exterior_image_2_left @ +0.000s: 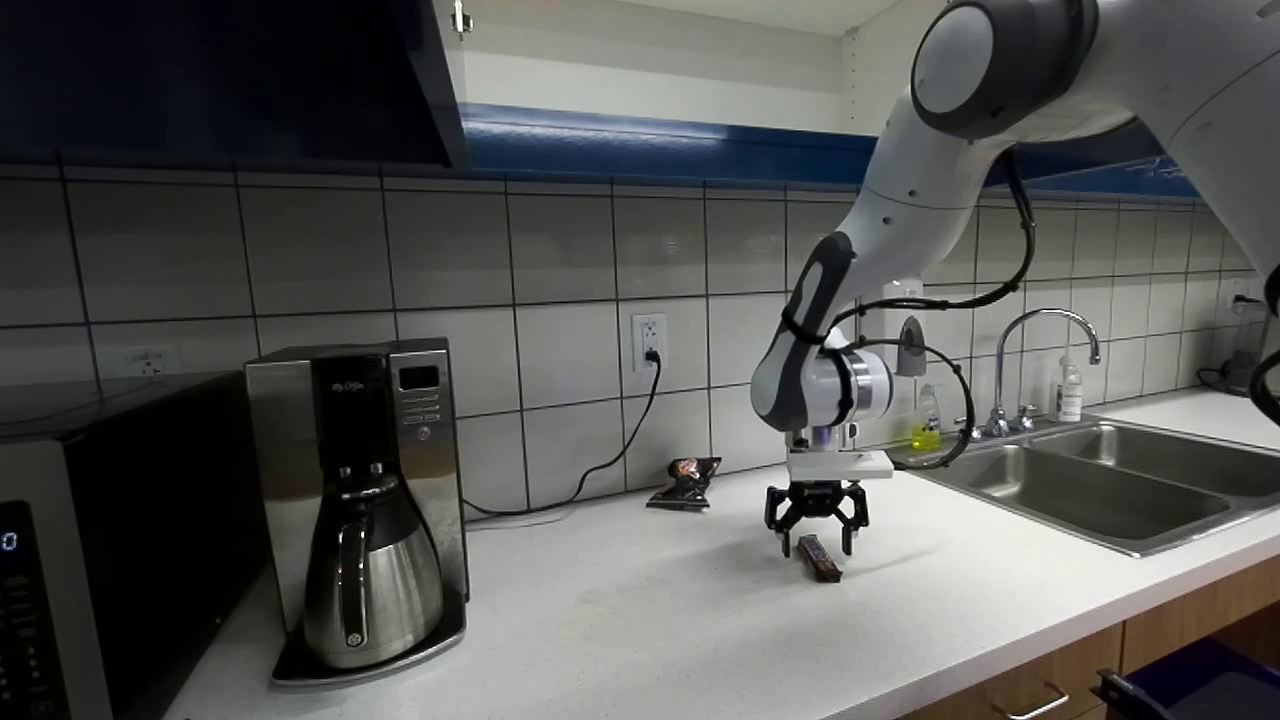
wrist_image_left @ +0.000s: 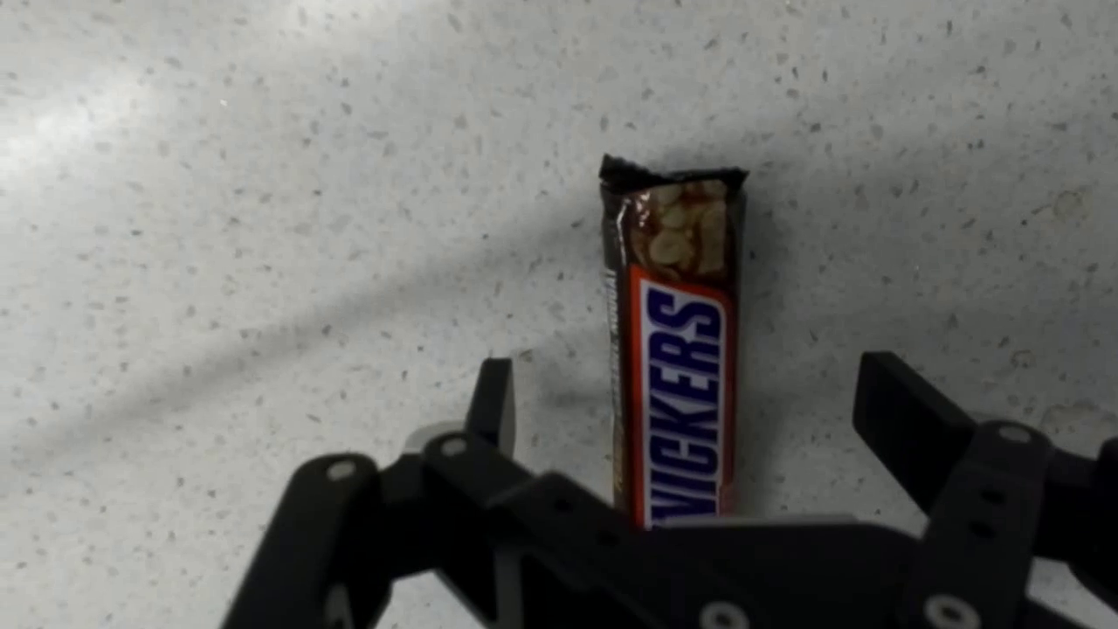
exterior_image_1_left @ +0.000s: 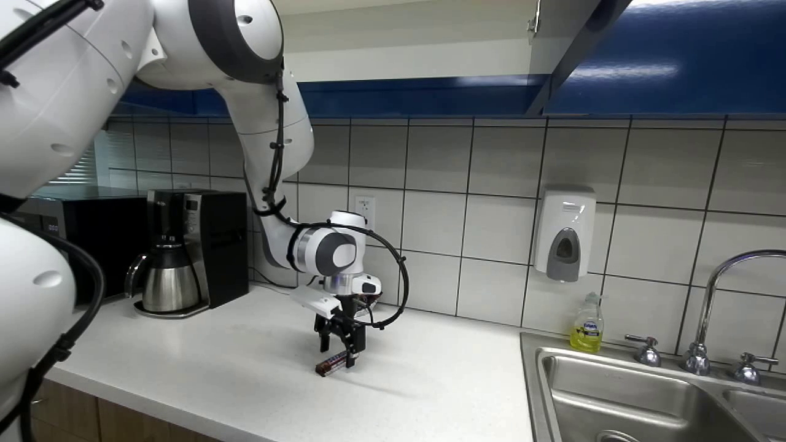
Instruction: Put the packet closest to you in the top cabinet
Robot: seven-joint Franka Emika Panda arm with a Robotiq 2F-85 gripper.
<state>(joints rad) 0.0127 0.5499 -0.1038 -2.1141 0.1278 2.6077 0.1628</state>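
Observation:
The packet is a dark Snickers bar [wrist_image_left: 677, 349] lying flat on the counter, lettering up; it shows in both exterior views [exterior_image_1_left: 330, 366] [exterior_image_2_left: 820, 562]. My gripper [exterior_image_2_left: 817, 548] points straight down over it, and in an exterior view [exterior_image_1_left: 337, 356] its fingertips are low near the counter. In the wrist view the gripper [wrist_image_left: 686, 376] is open, one finger on each side of the packet with gaps on both sides. The packet's near end is hidden behind the gripper body. The top cabinet [exterior_image_2_left: 660, 75] is open above, its white interior showing in both exterior views [exterior_image_1_left: 405, 49].
A bunched dark packet [exterior_image_2_left: 687, 485] lies by the tiled wall. A coffee maker with a steel pot [exterior_image_2_left: 375, 580] and a microwave [exterior_image_2_left: 130, 520] stand at one end. A sink [exterior_image_1_left: 620, 399], soap bottle [exterior_image_1_left: 587, 325] and dispenser [exterior_image_1_left: 565, 233] are at the other. A raised blue door [exterior_image_1_left: 675, 61] juts out.

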